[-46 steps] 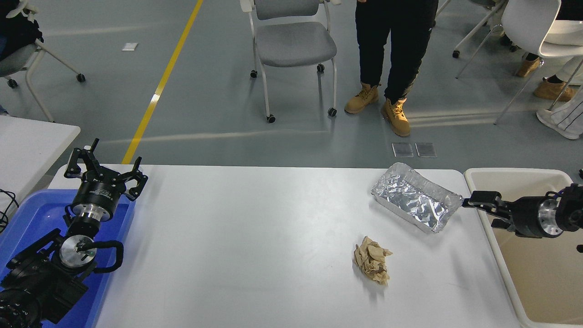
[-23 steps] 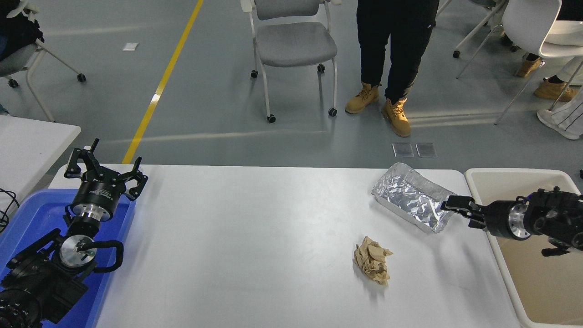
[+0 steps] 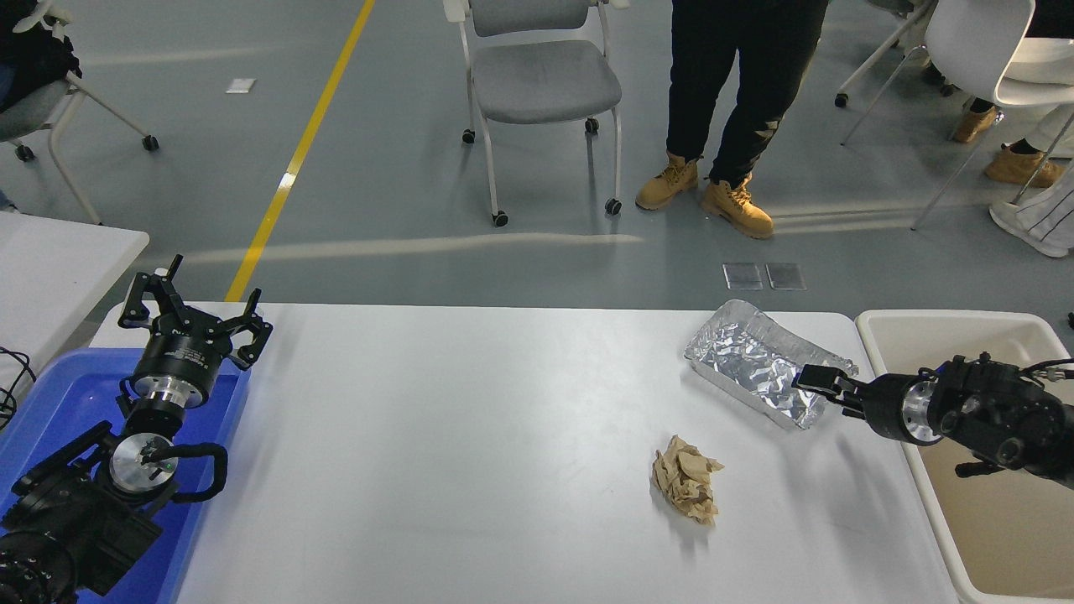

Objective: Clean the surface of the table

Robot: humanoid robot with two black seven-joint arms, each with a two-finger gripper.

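The white table surface fills the middle of the view. A crumpled brown paper ball lies on it right of centre. An empty foil tray sits at the far right of the table. My right gripper comes in from the right edge, open, with its tips at the tray's right end, just over the rim. It holds nothing. My left gripper is parked open at the lower left, over a blue bin.
A cream bin stands off the table's right edge, under my right arm. A person in tan boots stands beyond the far side, next to a grey chair. A smaller white table is at the left.
My right gripper has moved left, from above the cream bin to the foil tray's right end. The person has shifted their feet. The paper ball and the tray have not moved.
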